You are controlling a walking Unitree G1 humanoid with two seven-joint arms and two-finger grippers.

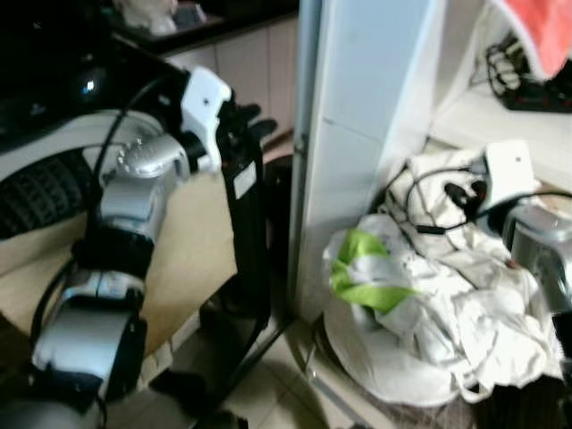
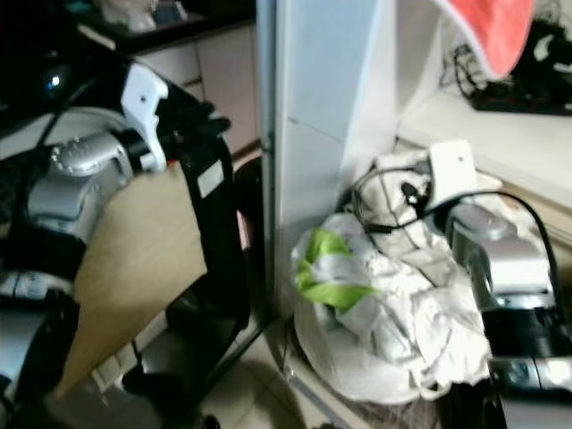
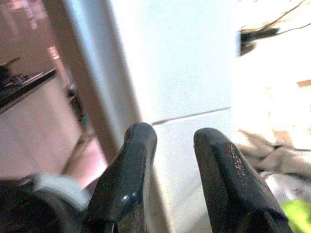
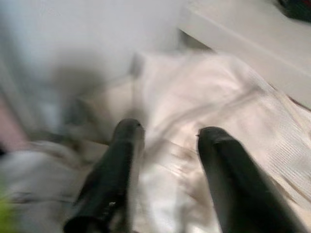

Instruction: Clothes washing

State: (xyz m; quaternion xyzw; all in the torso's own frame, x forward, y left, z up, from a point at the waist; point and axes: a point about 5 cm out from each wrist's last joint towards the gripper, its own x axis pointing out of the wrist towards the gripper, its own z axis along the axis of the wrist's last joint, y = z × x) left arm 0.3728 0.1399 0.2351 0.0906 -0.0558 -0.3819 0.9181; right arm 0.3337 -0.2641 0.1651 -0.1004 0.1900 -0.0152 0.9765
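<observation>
A heap of white clothes (image 1: 447,295) with a bright green piece (image 1: 366,268) lies in a round white basket (image 1: 375,366) on the floor, right of a white upright panel (image 1: 357,134). My right arm (image 1: 536,246) reaches down over the heap. The right gripper (image 4: 167,133) is open just above the white cloth (image 4: 218,102), holding nothing. My left arm (image 1: 134,197) is raised on the left. The left gripper (image 3: 175,138) is open and empty, pointing at the white panel (image 3: 184,58).
A black washing machine with a beige board (image 1: 188,259) stands beneath my left arm, left of the panel. A white shelf (image 1: 509,116) behind the heap carries black cables (image 1: 518,80). A red cloth (image 2: 492,27) hangs at the top right. Tiled floor (image 1: 268,393) lies below.
</observation>
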